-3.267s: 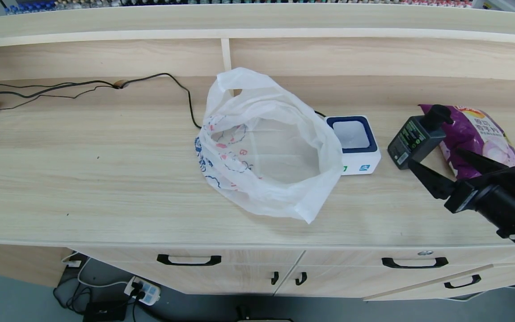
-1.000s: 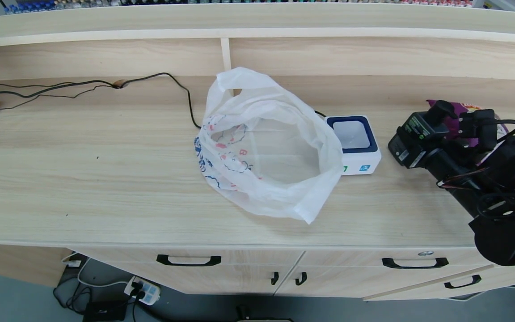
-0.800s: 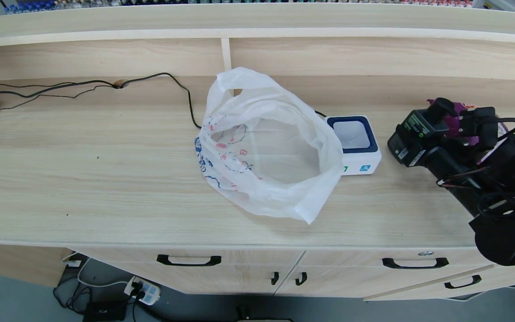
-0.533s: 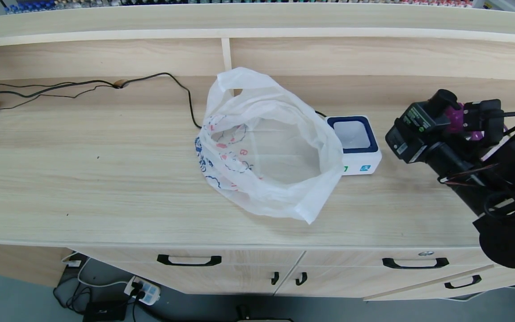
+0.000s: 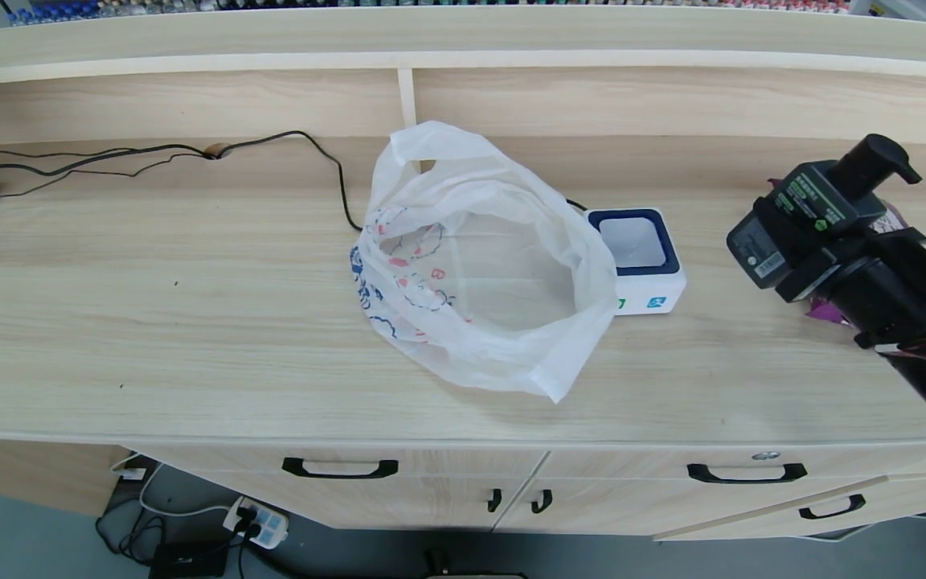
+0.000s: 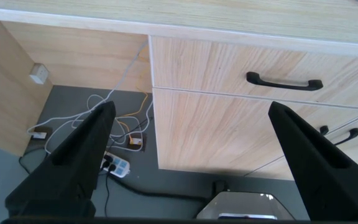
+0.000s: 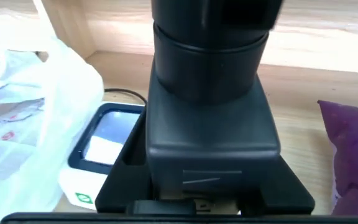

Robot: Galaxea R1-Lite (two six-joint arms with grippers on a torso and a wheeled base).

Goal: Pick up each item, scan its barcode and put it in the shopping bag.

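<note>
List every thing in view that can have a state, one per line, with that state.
shopping bag: mouth open, nothing seen inside
black bottle: gripped, held above the counter
right tool: shut on the black bottle
left tool: open, holding nothing, below counter level
scanner: window uncovered, nothing on it
purple chip bag: lying on the counter, partly hidden

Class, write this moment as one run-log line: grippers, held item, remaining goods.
right gripper: shut on black pump bottle, right of scanner | left gripper: open | shopping bag: open | purple snack bag: on counter
</note>
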